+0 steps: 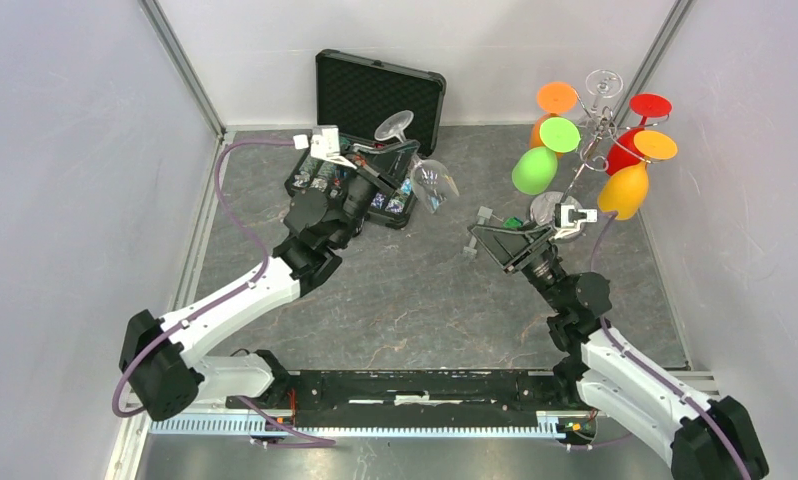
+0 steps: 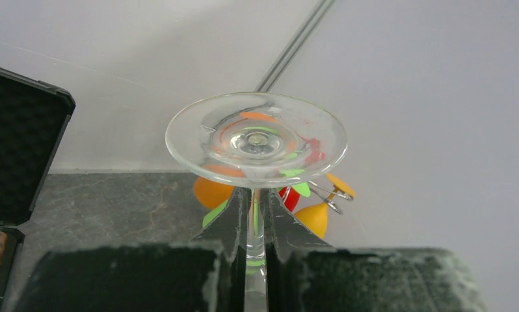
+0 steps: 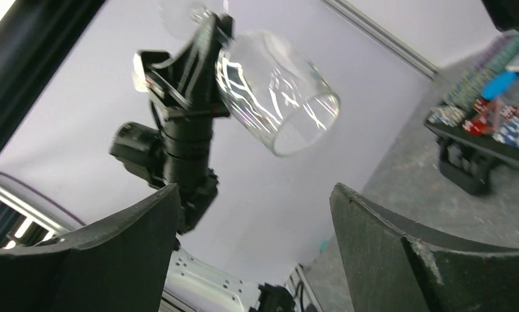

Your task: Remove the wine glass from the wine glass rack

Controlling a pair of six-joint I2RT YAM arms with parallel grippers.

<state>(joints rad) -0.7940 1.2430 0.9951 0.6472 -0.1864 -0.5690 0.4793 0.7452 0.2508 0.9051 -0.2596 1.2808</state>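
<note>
Left gripper [image 1: 403,158] is clamped tight on the stem [image 2: 255,227] of a clear wine glass [image 1: 433,184], so the glass is off the rack and up in the air, over the right-hand end of the open black case [image 1: 380,90] at the back of the table [image 1: 415,300].

Orientation is the interesting bit. The glass isn't upright, it's tipped way over. From above, its long axis runs on a diagonal: the round foot [image 1: 395,125] is at the far end, toward the back wall, and the bowl is at the near end, with the open mouth facing toward the right arm. In the left wrist view you're looking straight at the underside of the foot [image 2: 255,138], with the stem running back between the two dark fingers [image 2: 227,227], which sit right up against it on both sides. From the right wrist view the bowl [image 3: 276,91] sticks out past the left gripper [image 3: 185,71], rim aimed down and to the right of that picture.

Right gripper [image 1: 478,232] is near the bowl but not touching it, jaws spread wide with nothing between them. Its two big fingers [image 3: 114,253] frame the glass from below in its own camera.

The wine glass rack [image 1: 587,150] stands well off to the right near the side wall, a thin chrome pole leaning a bit in the overhead view, with coloured glasses [image 1: 623,190] hanging from it in green, orange, red and yellow. There's also a clear foot [image 1: 603,80] up at its top.
</note>
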